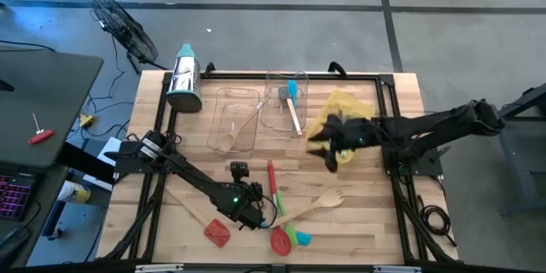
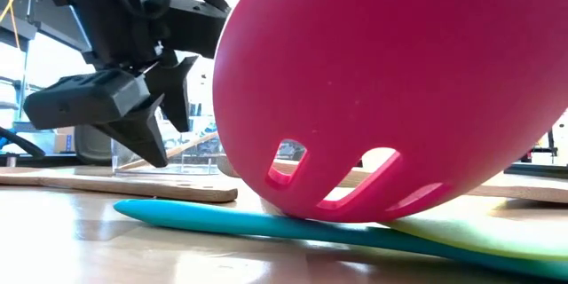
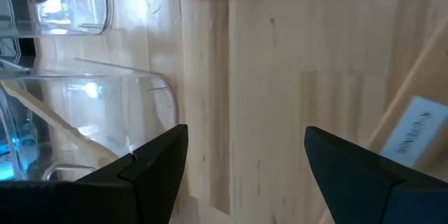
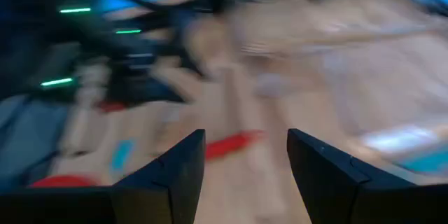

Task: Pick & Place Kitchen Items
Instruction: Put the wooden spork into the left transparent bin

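Several utensils lie flat near the table's near edge: a red slotted spoon (image 1: 281, 241), which fills the low view (image 2: 390, 89) and rests on a teal spatula (image 2: 266, 222) and a green one (image 2: 497, 235). Also there are a wooden fork (image 1: 317, 204) and a red spatula with a wooden handle (image 1: 214, 229). My left gripper (image 1: 253, 211) is open and empty just above the table, left of the red spoon's handle; bare wood shows between its fingers (image 3: 245, 140). My right gripper (image 1: 325, 148) is open and empty (image 4: 245, 143), above the table beside the yellow tray (image 1: 348, 107).
Two clear trays (image 1: 237, 119) (image 1: 275, 90) stand at the far middle; in or over them lie a wooden spoon (image 1: 243, 124) and a teal spatula (image 1: 293, 102). A steel box grater with a teal top (image 1: 184, 78) lies at the far left. A black frame (image 1: 281, 75) rims the table.
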`<control>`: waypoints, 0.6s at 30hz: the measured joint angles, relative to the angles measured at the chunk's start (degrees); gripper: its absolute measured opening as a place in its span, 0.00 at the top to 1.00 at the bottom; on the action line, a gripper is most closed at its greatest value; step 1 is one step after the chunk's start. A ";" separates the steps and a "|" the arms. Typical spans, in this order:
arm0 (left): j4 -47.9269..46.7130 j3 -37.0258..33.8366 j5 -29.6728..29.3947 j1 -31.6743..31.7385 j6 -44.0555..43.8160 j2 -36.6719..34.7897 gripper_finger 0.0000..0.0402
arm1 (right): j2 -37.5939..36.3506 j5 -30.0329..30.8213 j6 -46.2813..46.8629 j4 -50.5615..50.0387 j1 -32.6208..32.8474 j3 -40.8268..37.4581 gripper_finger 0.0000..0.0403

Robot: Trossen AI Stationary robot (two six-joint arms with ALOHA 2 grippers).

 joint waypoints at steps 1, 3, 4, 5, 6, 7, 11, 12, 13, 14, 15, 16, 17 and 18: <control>-0.45 0.23 -0.01 0.18 0.12 0.00 0.30 | 0.00 -1.09 -0.83 1.22 1.51 0.00 0.52; -0.92 0.99 -0.03 0.61 0.12 0.00 0.30 | 0.16 -3.58 -1.78 3.89 4.47 0.00 0.52; -1.35 1.49 -0.06 0.82 0.12 0.00 0.30 | 0.40 -4.89 -2.37 4.99 5.80 0.04 0.52; -2.08 2.08 -0.06 0.82 0.11 0.00 0.30 | 0.63 -5.97 -2.74 5.75 7.18 0.04 0.52; -3.12 2.82 -0.10 0.84 0.10 0.00 0.30 | 0.80 -6.60 -3.41 6.06 8.64 0.04 0.52; -3.95 3.65 -0.25 0.83 0.26 0.00 0.30 | 0.89 -6.70 -4.18 6.06 10.09 0.04 0.52; -4.62 7.06 -1.81 0.77 0.67 0.00 0.30 | 2.93 -2.13 -7.06 6.08 15.60 0.04 0.52; -4.70 7.93 -2.24 0.77 0.91 0.00 0.30 | 3.73 -0.73 -7.47 5.88 16.92 0.02 0.52; -4.55 8.71 -2.93 0.77 1.56 0.00 0.30 | 4.68 0.72 -7.58 5.99 17.98 0.02 0.52; -4.29 9.37 -3.21 0.77 2.01 -0.02 0.30 | 5.75 1.95 -7.57 6.36 18.80 0.02 0.52; -4.07 9.83 -3.67 0.77 2.59 -0.02 0.30 | 6.94 3.00 -7.33 6.50 19.72 0.04 0.52; -3.86 10.18 -4.31 0.79 3.05 -0.02 0.30 | 8.27 3.78 -6.96 6.40 20.60 0.04 0.52; -3.16 10.39 -4.77 0.79 3.39 -0.02 0.30 | 9.70 4.34 -6.72 6.37 21.35 0.04 0.52; -2.48 10.66 -5.47 0.79 3.73 -0.02 0.30 | 11.39 4.90 -6.69 6.54 21.97 0.04 0.52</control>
